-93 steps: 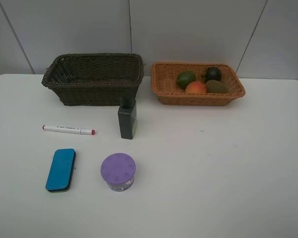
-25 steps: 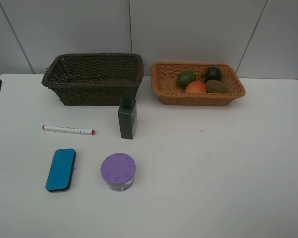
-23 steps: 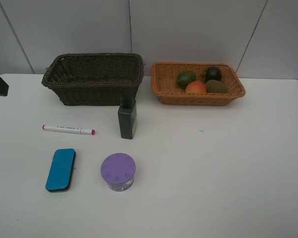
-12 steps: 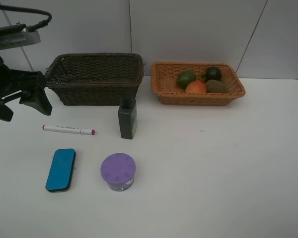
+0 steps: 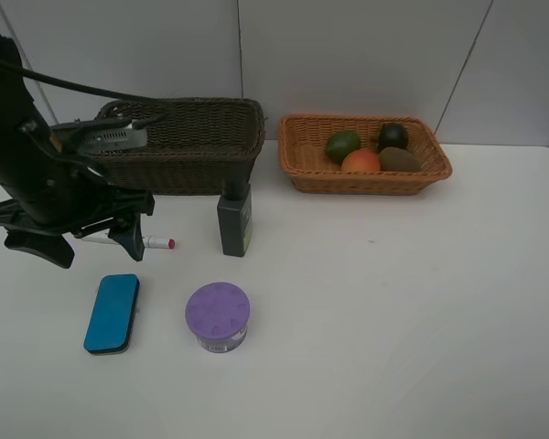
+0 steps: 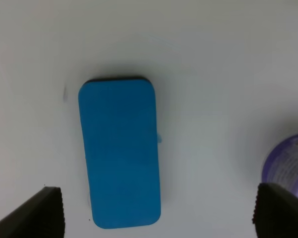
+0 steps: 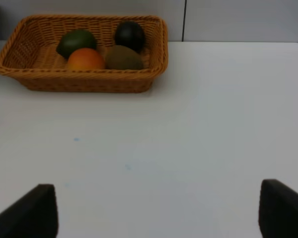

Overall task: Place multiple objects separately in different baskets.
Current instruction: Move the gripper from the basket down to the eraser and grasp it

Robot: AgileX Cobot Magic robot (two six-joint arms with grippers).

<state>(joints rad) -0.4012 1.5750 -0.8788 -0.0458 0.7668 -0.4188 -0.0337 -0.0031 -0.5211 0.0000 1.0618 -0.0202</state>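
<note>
In the orange basket (image 5: 366, 186), four fruits (image 5: 360, 162); on the table (image 5: 421, 302), four objects (image 5: 218, 314)

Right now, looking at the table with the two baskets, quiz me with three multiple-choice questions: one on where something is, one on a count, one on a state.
1. Where does the dark green bottle stand?
A) inside a basket
B) on the table, just in front of the dark basket
C) lying on the eraser

2. How many pieces of fruit lie in the orange basket?
A) two
B) three
C) four

3. The left tool is:
A) open, holding nothing
B) shut on the marker
C) shut on the jar

Answers:
1 B: it stands upright on the table before that basket's wall.
2 C: lime, peach, mangosteen and kiwi.
3 A: its jaws stand wide apart with nothing between them.
</note>
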